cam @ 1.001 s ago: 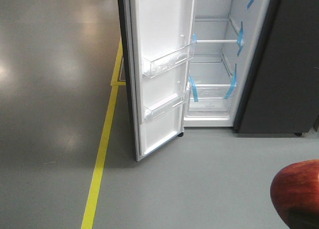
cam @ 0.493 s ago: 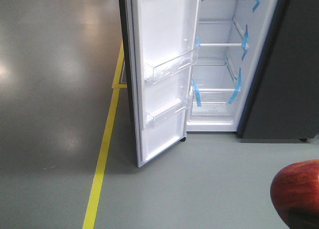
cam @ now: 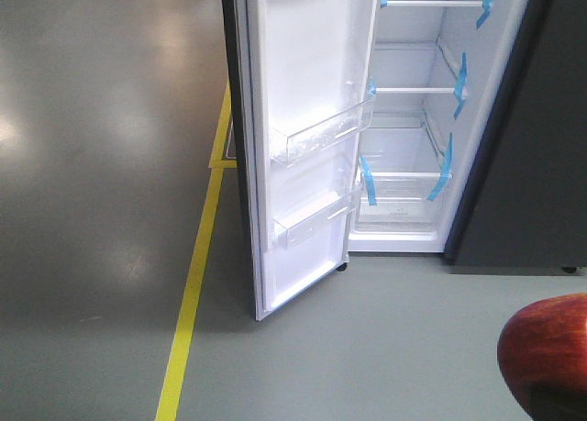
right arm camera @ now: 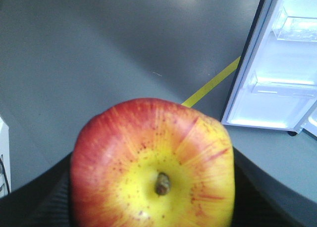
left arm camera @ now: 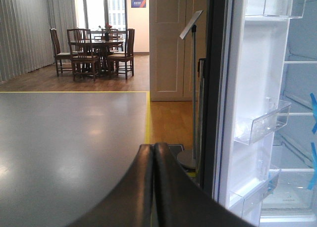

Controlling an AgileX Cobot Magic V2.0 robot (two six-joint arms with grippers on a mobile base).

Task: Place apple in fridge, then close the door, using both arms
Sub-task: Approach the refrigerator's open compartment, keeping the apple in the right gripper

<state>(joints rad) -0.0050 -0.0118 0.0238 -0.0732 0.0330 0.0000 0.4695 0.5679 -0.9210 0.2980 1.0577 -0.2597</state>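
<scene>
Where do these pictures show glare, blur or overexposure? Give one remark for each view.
Front view: pale patches of glare lie on the floor, and the apple in the corner is soft and cropped. Left wrist view: the left end effector, shut and close to the lens, is dark and blurred, and the door lining looks washed out. Right wrist view: the apple is sharp, the door behind it very bright.

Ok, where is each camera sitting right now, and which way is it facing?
Exterior front-facing: raised, looking forward and down at the floor, the open door and the fridge interior; the apple shows lower right.
Left wrist: behind the shut left gripper, looking level past the door's edge toward a far dining table.
Right wrist: behind the apple, flanked by the right gripper's fingers, looking down at floor and door.
Shared: door bins and the yellow floor line appear in all three.
</scene>
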